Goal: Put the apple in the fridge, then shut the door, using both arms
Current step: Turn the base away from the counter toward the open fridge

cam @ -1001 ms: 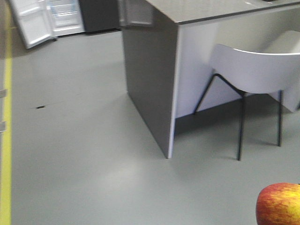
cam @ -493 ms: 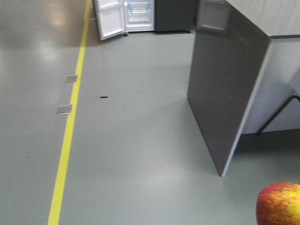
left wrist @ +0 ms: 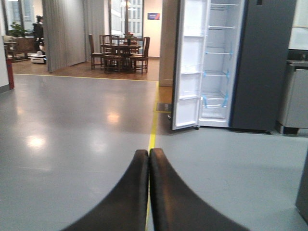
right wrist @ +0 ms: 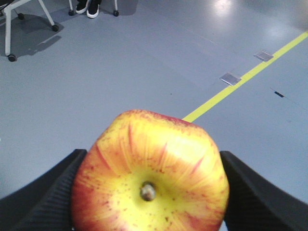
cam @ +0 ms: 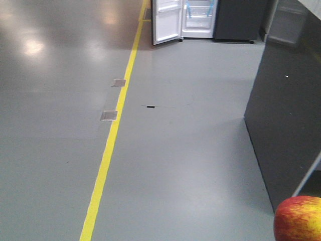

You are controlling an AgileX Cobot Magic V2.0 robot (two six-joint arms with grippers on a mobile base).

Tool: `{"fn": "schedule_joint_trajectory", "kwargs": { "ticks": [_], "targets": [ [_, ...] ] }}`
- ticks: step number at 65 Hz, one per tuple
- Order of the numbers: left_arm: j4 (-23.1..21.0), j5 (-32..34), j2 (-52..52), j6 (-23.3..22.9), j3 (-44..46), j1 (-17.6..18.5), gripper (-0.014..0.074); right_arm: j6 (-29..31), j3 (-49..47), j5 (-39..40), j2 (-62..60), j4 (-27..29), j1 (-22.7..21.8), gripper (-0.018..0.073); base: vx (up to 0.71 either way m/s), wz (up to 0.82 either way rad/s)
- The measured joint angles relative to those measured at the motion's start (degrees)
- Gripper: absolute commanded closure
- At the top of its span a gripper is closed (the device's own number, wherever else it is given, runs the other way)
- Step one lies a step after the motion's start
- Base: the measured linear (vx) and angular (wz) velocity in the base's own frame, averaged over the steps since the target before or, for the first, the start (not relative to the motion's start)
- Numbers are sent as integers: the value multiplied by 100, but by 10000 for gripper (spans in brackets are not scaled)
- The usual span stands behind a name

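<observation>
Ribbed black pads (right wrist: 48,197) of the right gripper (right wrist: 150,154) clamp the round, speckled red-yellow apple (right wrist: 149,180); the left gripper (left wrist: 148,155), smooth curved fingers (left wrist: 127,197) pressed together, holds nothing.

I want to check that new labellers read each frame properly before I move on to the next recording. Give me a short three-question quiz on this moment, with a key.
1. True or false: the door of the fridge is closed.
2. What do the right arm's fingers grip? A) nothing B) the apple C) a bottle
3. Fill in: the left arm's fingers are ____, with nothing between them.
Key: 1 false, the door stands open. 2 B. 3 shut.
</observation>
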State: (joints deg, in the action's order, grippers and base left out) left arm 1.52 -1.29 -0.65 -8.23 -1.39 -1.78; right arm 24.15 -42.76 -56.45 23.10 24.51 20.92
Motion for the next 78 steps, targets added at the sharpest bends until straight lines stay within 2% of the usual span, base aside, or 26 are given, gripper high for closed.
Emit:
{"fn": "schedule_joint_trajectory", "kwargs": {
  "ticks": [28, 78],
  "targets": [
    [0, 0, 0, 0, 0, 0, 602, 0, 0, 0, 0, 0, 0, 241, 21, 12],
    [0, 0, 0, 0, 0, 0, 602, 0, 0, 0, 0, 0, 0, 241, 32, -4]
  ]
}}
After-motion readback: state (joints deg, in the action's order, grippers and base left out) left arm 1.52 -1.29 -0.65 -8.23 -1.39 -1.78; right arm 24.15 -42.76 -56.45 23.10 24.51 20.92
